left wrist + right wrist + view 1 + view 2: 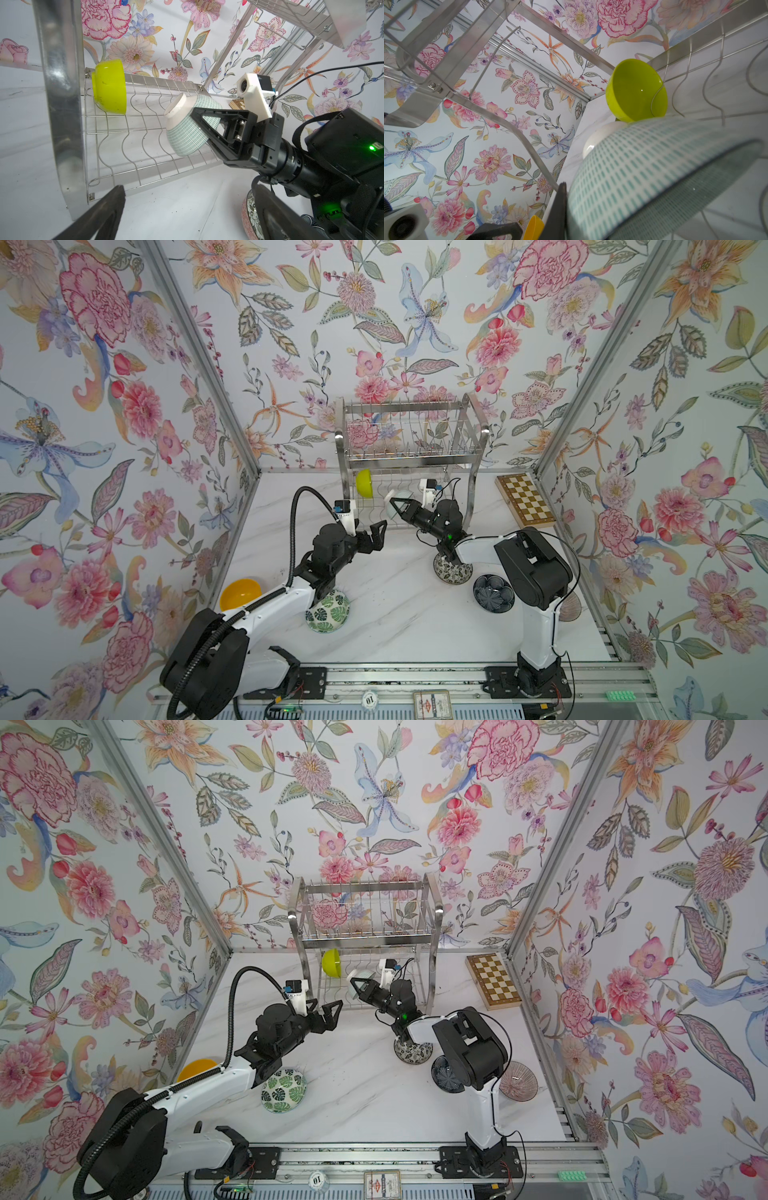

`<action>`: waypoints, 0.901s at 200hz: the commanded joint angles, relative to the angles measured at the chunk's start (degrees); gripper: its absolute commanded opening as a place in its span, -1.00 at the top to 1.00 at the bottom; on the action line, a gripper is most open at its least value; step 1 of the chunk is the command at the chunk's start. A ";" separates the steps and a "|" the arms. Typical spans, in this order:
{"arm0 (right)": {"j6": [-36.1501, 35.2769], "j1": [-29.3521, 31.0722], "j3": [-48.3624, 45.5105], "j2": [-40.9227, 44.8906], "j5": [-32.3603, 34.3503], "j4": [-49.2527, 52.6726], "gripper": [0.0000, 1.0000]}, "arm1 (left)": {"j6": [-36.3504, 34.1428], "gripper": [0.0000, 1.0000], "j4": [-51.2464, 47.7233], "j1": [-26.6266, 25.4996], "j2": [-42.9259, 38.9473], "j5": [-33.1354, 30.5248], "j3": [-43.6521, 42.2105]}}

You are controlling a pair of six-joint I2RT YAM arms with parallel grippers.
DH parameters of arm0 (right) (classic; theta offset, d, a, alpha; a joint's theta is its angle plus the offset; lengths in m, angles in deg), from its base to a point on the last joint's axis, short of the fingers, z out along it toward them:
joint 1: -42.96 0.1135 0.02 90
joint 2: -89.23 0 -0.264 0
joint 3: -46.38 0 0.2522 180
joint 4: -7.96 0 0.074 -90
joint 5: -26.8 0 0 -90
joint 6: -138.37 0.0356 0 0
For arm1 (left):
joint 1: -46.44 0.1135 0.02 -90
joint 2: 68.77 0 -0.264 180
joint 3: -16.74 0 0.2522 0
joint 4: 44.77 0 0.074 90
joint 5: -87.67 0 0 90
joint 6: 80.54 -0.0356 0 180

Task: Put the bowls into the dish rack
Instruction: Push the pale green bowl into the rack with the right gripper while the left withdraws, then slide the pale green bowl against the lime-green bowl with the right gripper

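Note:
The steel dish rack (409,435) stands at the back of the table. A lime-yellow bowl (363,483) stands on edge at the left end of its lower tier (116,153). My right gripper (395,502) reaches into that tier, shut on the rim of a pale aqua bowl (185,133). The aqua bowl is tipped on its side over the wavy wires, and one finger (559,207) lies on its outer wall (643,170). My left gripper (376,535) hangs open and empty before the rack's front left. The lime-yellow bowl (633,89) faces the right wrist view.
Loose on the marble table: an orange-yellow bowl (239,593) at the left wall, a green-leaf bowl (330,612) under my left arm, a black-white floral bowl (451,570), a dark navy bowl (492,593), a pink lined bowl (517,1081). A wooden chessboard (525,499) lies back right.

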 commanded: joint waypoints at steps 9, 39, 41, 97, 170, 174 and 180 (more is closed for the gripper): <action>-0.89 -1.60 5.58 -2.63 -0.96 -7.55 1.00 | 0.15 -0.98 -1.41 1.29 1.42 0.88 1.07; 0.33 -2.89 10.60 -6.82 -2.00 -7.69 1.00 | -1.19 -0.98 -1.15 1.23 2.45 -4.84 1.91; 0.32 -2.96 10.94 -7.10 -2.08 -7.80 1.00 | -1.38 -0.98 -1.21 1.21 2.49 -5.19 2.01; 2.18 -4.25 20.43 -14.04 -4.55 -7.01 1.00 | -11.50 -0.98 5.79 -0.36 5.44 -15.39 1.00; 4.40 -5.70 29.97 -21.10 -7.76 -6.16 1.00 | -24.45 -0.98 13.45 -4.28 13.38 -25.10 1.94; 4.64 -5.78 30.63 -21.53 -8.28 -6.31 1.00 | -25.22 -0.98 13.77 -4.51 13.83 -25.49 2.11; 4.95 -5.92 31.63 -22.29 -9.02 -6.28 1.00 | -26.36 -0.98 14.28 -4.89 14.39 -26.05 2.28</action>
